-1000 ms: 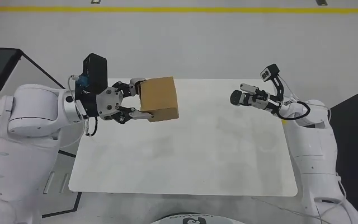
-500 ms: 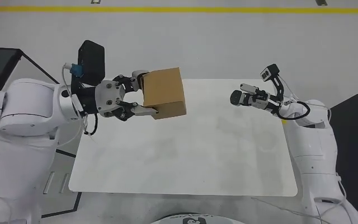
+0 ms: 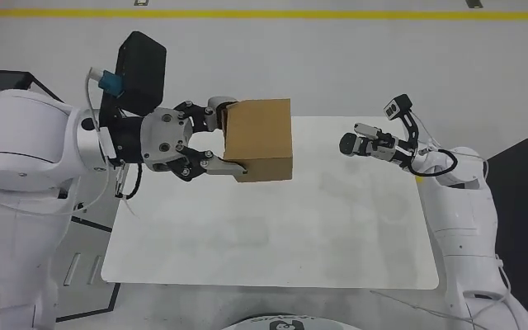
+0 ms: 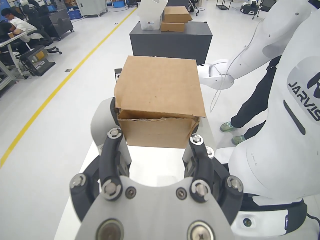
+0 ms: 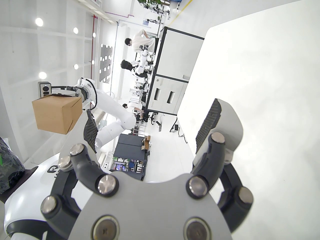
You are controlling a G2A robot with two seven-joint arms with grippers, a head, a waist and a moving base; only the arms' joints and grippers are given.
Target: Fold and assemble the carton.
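Observation:
The brown carton is a closed-looking cardboard box held above the far left part of the white table. My left gripper is shut on the carton, one finger on each side wall near its left edge, where a flap end looks slightly crumpled. My right gripper hangs over the table's far right side, open, with nothing between its fingers. The right wrist view shows the carton far off, lifted in the air.
The table top is bare white, with rounded corners. A dark stand sits off the table's left side. Beyond the table's far edge runs a yellow floor line.
My left arm has lifted the carton and carried it rightward, farther over the table. The right arm has stayed still.

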